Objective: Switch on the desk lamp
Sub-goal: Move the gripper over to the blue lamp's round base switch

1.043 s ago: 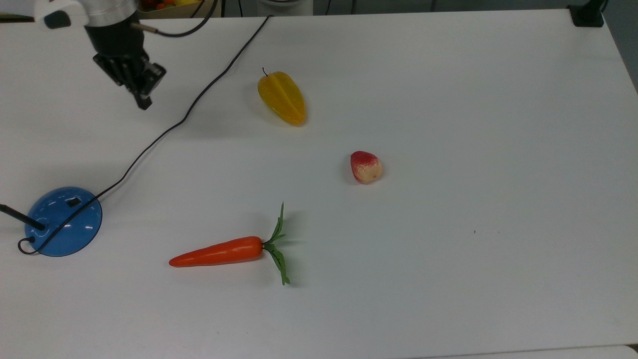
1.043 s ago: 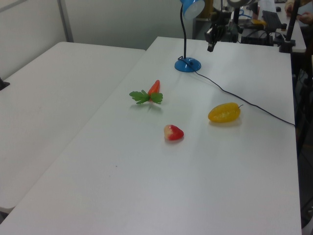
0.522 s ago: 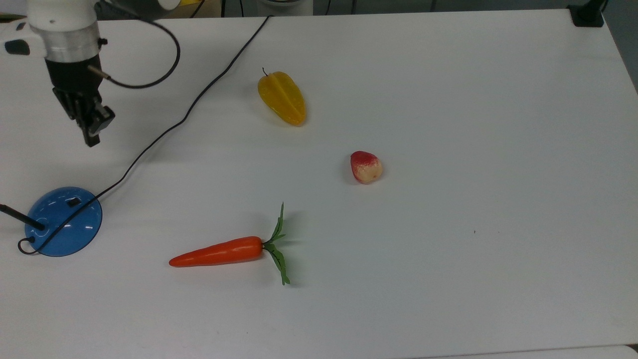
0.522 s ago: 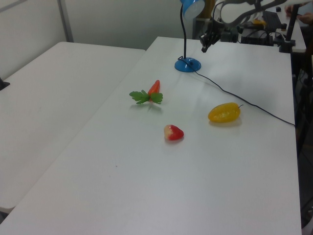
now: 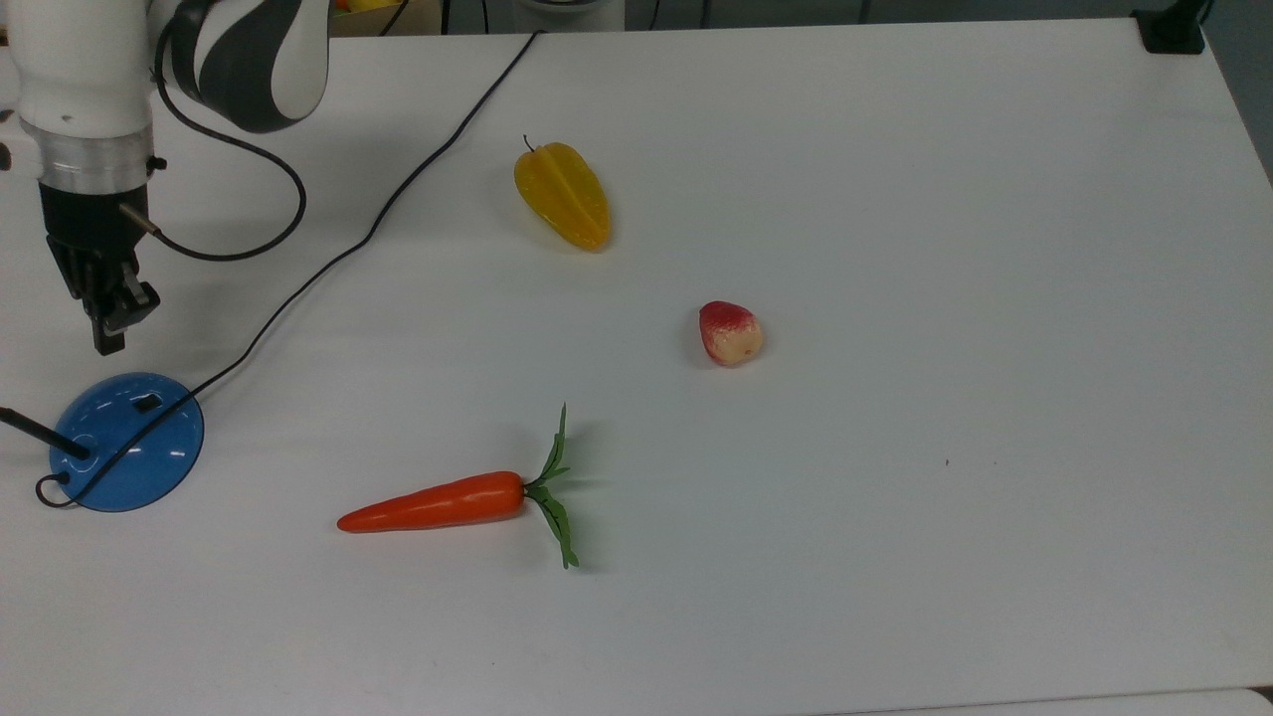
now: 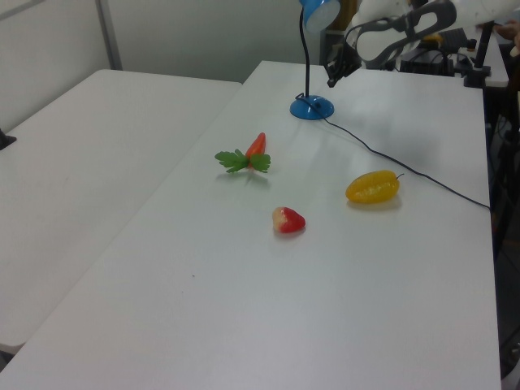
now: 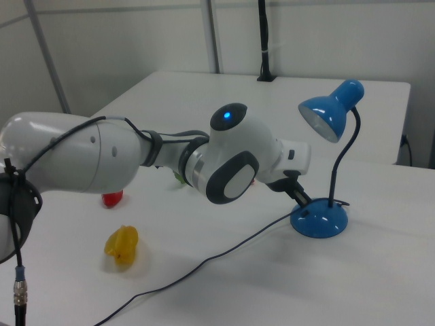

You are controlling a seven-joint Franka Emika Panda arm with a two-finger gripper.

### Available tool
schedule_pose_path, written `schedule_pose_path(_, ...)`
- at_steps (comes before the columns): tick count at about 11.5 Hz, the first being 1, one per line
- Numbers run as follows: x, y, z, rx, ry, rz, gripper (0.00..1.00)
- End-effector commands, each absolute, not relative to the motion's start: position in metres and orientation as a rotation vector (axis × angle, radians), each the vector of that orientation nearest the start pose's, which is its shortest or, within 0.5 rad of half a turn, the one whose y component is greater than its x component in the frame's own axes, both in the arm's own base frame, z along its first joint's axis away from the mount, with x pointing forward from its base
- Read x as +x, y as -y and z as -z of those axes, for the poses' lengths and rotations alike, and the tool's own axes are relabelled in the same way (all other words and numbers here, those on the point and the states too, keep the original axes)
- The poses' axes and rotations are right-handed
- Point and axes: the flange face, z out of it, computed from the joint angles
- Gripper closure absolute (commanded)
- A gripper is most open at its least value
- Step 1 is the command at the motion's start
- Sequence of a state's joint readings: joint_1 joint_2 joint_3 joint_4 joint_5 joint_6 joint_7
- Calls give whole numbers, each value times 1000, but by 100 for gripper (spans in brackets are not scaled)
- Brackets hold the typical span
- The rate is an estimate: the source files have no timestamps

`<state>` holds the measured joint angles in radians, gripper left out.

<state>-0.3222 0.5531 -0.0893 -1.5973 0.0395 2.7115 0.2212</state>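
The desk lamp's glossy blue dome base (image 5: 127, 447) sits near the top view's left edge, with a small black switch (image 5: 147, 403) on its upper part and a thin black stem (image 5: 40, 433) leaving to the left. Its black cord (image 5: 328, 261) runs up across the table. My gripper (image 5: 104, 343) points down just above the base in the top view, a short way from the switch, fingers together and holding nothing. In the right view the gripper (image 7: 302, 199) hovers close over the base (image 7: 319, 221), under the blue shade (image 7: 333, 112). The left view has the gripper (image 6: 331, 81) above the base (image 6: 313, 107).
A yellow starfruit (image 5: 562, 194), a red-and-cream fruit (image 5: 731, 333) and an orange carrot (image 5: 438, 502) lie spread over the white table (image 5: 895, 547). A black clamp (image 5: 1174, 30) sits at its far right corner. A second table (image 6: 81, 162) stands alongside.
The arm has swung toward the top view's left and down, bringing the gripper from near the cord to just above the lamp base. Nothing else moved.
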Motion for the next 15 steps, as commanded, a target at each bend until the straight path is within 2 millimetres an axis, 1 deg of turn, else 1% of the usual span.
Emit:
schedule_pose_path(1,688,283,-363,-2895,-964,1026,100)
schedule_pose_path(2,689,283,-362,-2892,-963,1035,100)
schedule_pose_path(6,691,278,-339,-2906,-955,990,100)
schedule_pose_path(9,694,272,-332,-2904,-951,977,100)
schedule_pose_path(10,696,272,-334,-2900,-953,984,100)
schedule_pose_path(11,698,271,-326,-2902,-953,972,99)
schedule_pose_path(12,701,271,-328,-2895,-956,983,99)
schedule_pose_path(14,702,270,-323,-2889,-966,975,99)
schedule_pose_path(15,703,270,-325,-2888,-965,982,99)
